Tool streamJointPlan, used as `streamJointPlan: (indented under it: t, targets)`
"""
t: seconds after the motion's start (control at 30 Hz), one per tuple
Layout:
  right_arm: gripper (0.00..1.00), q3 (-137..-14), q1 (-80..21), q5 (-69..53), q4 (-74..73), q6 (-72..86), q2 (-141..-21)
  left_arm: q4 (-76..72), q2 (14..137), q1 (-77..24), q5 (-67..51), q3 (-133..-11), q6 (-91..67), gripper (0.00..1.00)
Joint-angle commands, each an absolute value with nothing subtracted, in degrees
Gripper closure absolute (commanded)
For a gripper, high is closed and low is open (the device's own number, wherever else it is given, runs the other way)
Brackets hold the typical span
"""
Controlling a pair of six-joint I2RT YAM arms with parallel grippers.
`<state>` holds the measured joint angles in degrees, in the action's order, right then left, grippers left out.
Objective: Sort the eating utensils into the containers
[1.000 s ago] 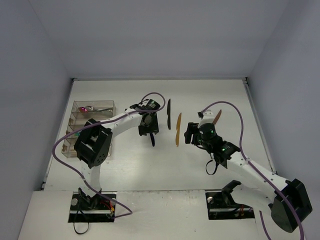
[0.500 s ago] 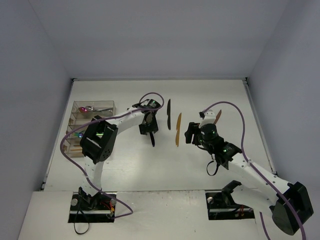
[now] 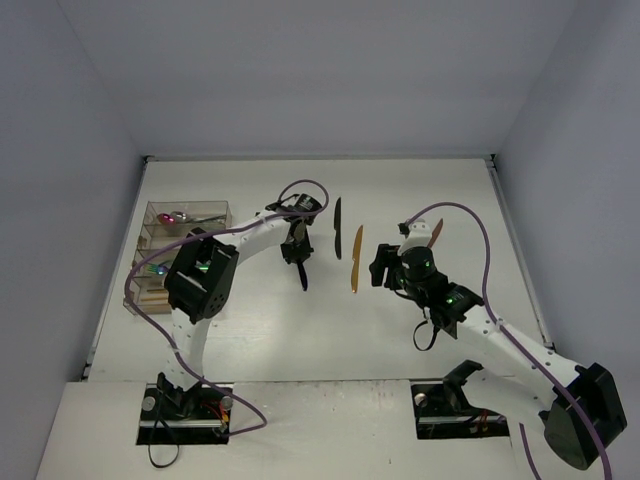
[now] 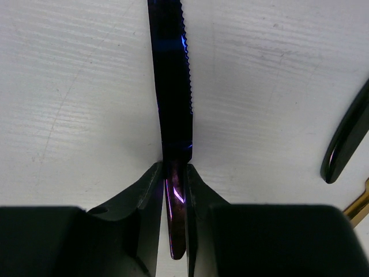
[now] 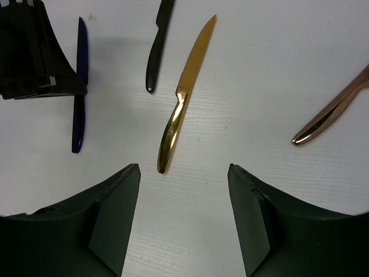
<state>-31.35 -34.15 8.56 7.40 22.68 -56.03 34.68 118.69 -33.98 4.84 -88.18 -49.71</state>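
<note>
Sorting tray: we are seeing the clear plastic rectangular tray (image 3: 152,228), split into long compartments, sitting at the left edge of the white table (image 3: 260,330). Its farthest compartment is holding an iridescent pink spoon (image 3: 178,215). The left arm (image 3: 250,232) is hiding part of the nearer compartments.
Left gripper: the left gripper (image 4: 173,173) is reaching over mid-table, right of the tray. Its jaws are standing narrow, pinching the handle of the dark blue serrated metal knife (image 4: 173,86).
Blue knife: its blade is pointing away from the gripper in the wrist view, with the teeth facing right. We are not able to tell whether it is touching the table.
Black utensil: a slim black metal utensil (image 3: 337,222) is lying just right of the left gripper, apart from the blue knife.
Gold knife: the gold serrated metal knife (image 5: 181,98) is lying flat between the two grippers, near the black piece and not touching it.
Right gripper: the right gripper (image 5: 183,170) is hovering with its fingers (image 5: 115,219) spread wide, gripping nothing. The gold handle's end is lying just ahead of the gap.
Copper utensil: a slim copper metal utensil (image 5: 334,109) is lying farthest right, well apart from the gold knife.
</note>
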Motion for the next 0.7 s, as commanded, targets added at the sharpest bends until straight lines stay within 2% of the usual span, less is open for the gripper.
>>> streamJointPlan:
  t: [0.0,0.17,0.37,0.67]
  targets:
    - [0.40,-31.9,-33.8,9.0,9.4,23.0,-55.4,37.4,124.1,-34.4,6.0,-86.4,-47.7,1.00]
    - [0.40,-31.3,-33.8,9.3,9.4,22.9,-54.3,37.6,118.1,-33.7,7.6,-86.7,-44.3,1.00]
    - [0.40,-31.5,-33.7,9.3,9.4,22.9,-54.4,39.0,105.1,-31.4,8.7,-88.3,-43.1,1.00]
    - [0.40,-31.3,-33.6,9.0,9.4,22.7,-53.7,38.9,93.8,-20.4,7.3,-83.2,-49.1,1.00]
